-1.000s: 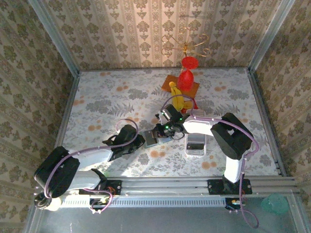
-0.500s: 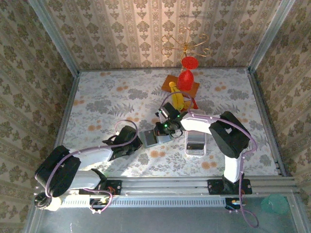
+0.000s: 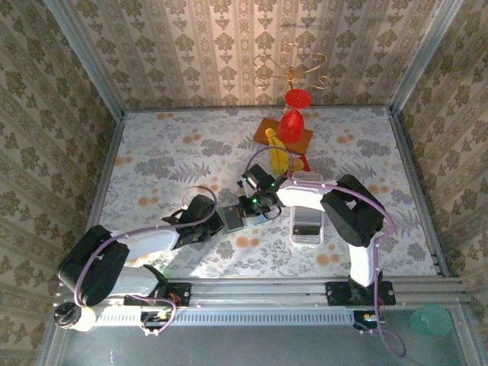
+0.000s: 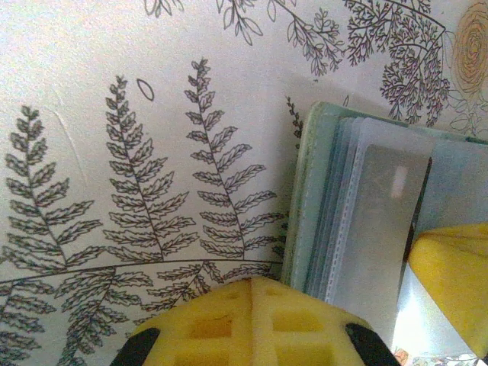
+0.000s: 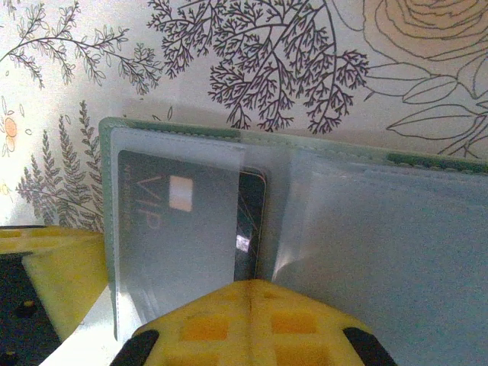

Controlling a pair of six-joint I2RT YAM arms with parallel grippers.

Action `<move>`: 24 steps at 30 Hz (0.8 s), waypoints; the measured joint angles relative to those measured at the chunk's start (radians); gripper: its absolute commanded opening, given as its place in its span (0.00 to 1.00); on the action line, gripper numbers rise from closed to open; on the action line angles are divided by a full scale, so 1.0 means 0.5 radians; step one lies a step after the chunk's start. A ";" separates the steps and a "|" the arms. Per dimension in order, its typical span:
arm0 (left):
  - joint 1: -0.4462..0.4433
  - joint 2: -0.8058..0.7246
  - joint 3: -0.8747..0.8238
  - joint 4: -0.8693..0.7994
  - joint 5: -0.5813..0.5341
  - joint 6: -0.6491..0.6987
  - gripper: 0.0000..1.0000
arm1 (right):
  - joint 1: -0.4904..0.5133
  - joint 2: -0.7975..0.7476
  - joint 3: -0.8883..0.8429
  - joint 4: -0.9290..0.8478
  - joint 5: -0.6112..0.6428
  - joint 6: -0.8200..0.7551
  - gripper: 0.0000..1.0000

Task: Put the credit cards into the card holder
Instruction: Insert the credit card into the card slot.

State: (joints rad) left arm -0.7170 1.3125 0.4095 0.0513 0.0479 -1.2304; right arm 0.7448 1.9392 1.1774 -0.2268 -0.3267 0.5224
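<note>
Left fingers (image 4: 213, 324) closed, empty, just beside card holder (image 4: 311, 191) edge; right fingers (image 5: 217, 324) closed at holder fold. Risk: grey card (image 5: 179, 229) skewed in sleeve, holder dragged over counter (image 4: 114, 114) by sideways push.

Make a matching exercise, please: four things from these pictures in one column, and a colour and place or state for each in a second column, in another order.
Things:
1. card holder
2. VIP card
3. banana
4. device with keys

Descriptions:
A. yellow, farther from the arm bases than the card holder
B. sage green, lying open
C. white, to the right of the card holder
D. grey, inside a clear sleeve

Pairs: 1-B, 2-D, 3-A, 4-C
</note>
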 measured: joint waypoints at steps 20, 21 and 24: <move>0.039 -0.024 0.008 -0.036 0.051 0.085 0.09 | -0.043 -0.346 -0.145 0.040 0.043 -0.056 0.22; 0.039 -0.024 0.011 -0.043 0.051 0.092 0.10 | -0.057 -0.382 -0.165 0.026 0.051 -0.060 0.22; 0.040 -0.037 0.014 -0.065 0.047 0.112 0.13 | -0.098 -0.452 -0.237 0.005 0.065 -0.060 0.23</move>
State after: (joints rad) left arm -0.6968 1.2942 0.4168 0.0189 0.0715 -1.1744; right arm 0.6956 1.7130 1.0588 -0.2241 -0.2943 0.4923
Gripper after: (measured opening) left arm 0.116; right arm 0.228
